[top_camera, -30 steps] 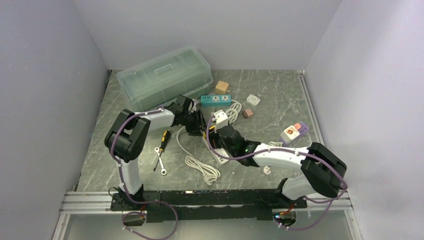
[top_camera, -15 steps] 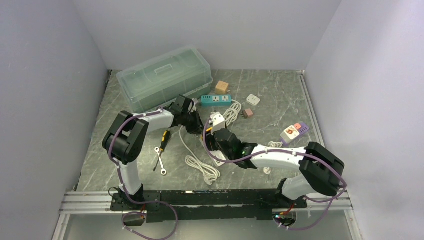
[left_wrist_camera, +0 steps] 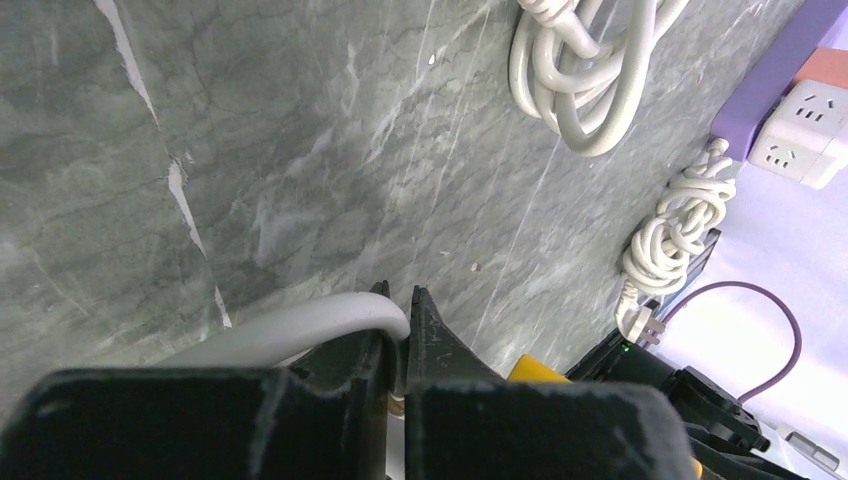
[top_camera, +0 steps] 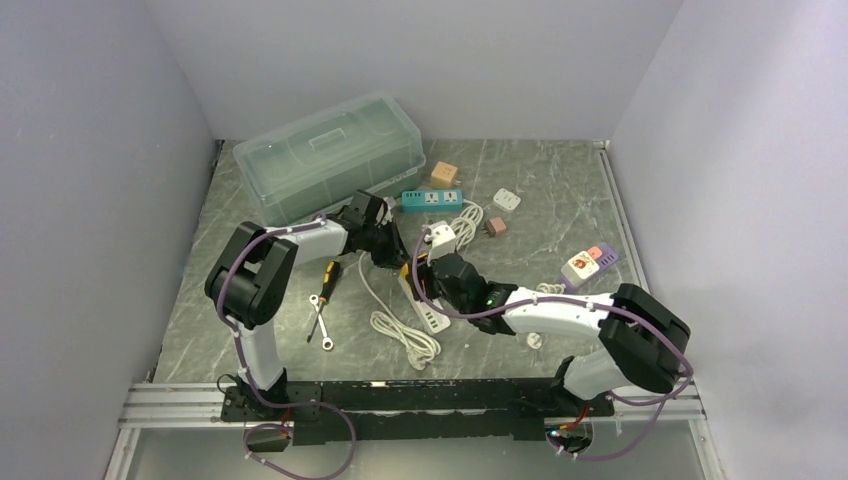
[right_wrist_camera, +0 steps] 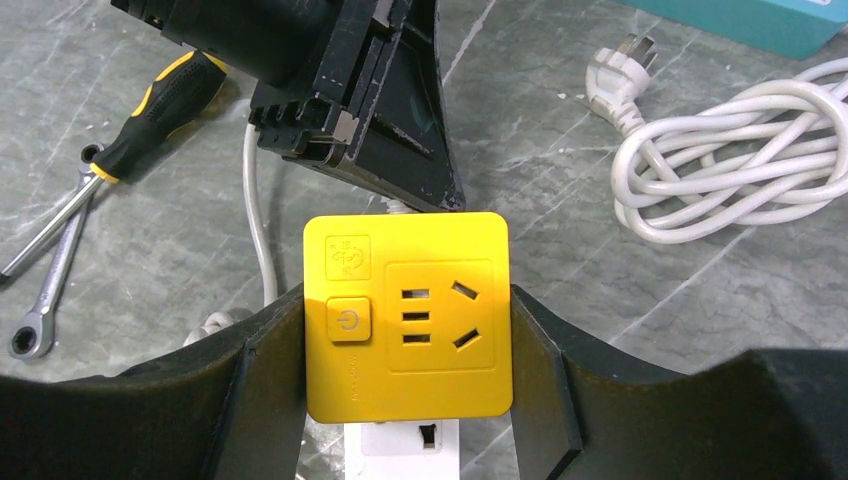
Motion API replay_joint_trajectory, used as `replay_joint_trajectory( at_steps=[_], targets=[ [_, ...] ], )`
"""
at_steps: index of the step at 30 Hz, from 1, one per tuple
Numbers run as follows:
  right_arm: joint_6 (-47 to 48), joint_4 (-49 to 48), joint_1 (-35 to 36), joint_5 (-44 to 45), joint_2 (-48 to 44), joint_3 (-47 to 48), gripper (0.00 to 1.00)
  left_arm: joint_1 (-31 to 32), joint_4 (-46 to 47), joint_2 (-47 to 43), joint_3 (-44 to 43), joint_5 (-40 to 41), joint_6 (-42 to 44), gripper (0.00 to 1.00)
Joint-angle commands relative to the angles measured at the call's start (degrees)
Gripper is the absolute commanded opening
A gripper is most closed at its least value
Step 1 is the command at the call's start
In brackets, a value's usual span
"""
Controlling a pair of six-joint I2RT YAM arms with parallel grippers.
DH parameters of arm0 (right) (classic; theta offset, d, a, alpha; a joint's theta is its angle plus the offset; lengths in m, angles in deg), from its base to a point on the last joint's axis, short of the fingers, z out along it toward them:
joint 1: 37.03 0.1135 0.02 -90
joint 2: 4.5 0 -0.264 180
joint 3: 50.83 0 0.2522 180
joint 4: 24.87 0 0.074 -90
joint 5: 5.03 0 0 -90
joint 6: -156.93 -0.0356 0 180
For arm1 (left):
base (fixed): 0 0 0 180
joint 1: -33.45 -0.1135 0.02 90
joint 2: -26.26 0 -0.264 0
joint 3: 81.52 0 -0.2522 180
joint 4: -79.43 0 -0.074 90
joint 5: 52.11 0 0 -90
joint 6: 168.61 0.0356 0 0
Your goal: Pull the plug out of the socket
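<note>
A yellow socket block sits between the jaws of my right gripper, which is shut on its two sides. Under its near edge shows a white power strip. At the block's far edge, my left gripper points down at it. In the left wrist view the left gripper is shut on a white cable that bends into the jaws; the plug itself is hidden between them. From above, both grippers meet at the yellow block mid-table.
A clear lidded box stands at the back left. A teal power strip, small adapters and a purple-and-white socket lie behind and right. A screwdriver, a wrench and a coiled cable lie front left.
The left gripper has shut on the white cable. The right gripper has hardly moved and still holds the yellow block by the left gripper.
</note>
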Motion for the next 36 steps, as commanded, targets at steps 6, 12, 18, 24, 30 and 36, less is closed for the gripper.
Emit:
replay_joint_trajectory(
  at_steps=[6,12,18,24,30,36],
  targets=[
    [-6.6,-5.0,-5.5,-7.3,-3.3,-0.9,0.00,0.1,1.0,-2.5,0.9,1.4,1.0,0.00],
    [-9.0,-6.9,-8.9,-12.5,-3.5,-2.6,0.00,0.2,0.9,-2.9,1.1,2.3,1.4,0.00],
    [-7.7,-5.7,-9.2,-13.6,-3.2,-1.6,0.00,0.3,0.8,-3.0,1.0,2.7,1.8,0.00],
    [-3.4,-1.1,-3.1,-2.5,-1.5,2.1,0.00,0.4,0.2,-3.1,1.0,3.2,2.1,0.00],
    [0.4,5.8,3.7,11.1,4.3,8.2,0.00,0.4,0.3,-3.0,1.1,3.1,1.8,0.00],
    [-0.5,5.5,4.8,12.0,5.1,8.7,0.00,0.4,0.3,-3.2,1.2,3.3,1.8,0.00]
  ],
)
